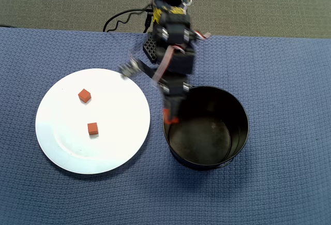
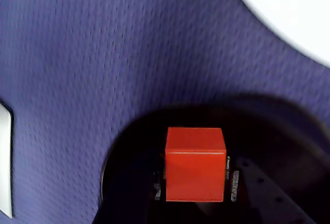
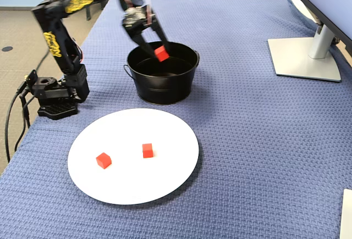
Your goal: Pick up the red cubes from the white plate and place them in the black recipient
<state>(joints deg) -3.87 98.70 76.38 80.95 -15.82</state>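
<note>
My gripper (image 3: 160, 53) is shut on one red cube (image 3: 161, 53) and holds it just over the near-left rim of the black pot (image 3: 159, 88). In the wrist view the cube (image 2: 195, 165) sits between the jaws of the gripper (image 2: 195, 185), with the pot's dark inside (image 2: 289, 147) below it. From overhead the gripper (image 1: 170, 115) hangs over the pot's left rim (image 1: 243, 126). Two more red cubes (image 1: 84, 96) (image 1: 92, 128) lie on the white plate (image 1: 103, 147), left of the pot. They also show in the fixed view (image 3: 103, 160) (image 3: 147, 150) on the plate (image 3: 170, 134).
The arm's base (image 3: 55, 99) stands at the table's left edge in the fixed view, with cables (image 1: 121, 20) behind it. A monitor stand (image 3: 305, 57) is at the far right. A blue mat (image 1: 279, 70) covers the table.
</note>
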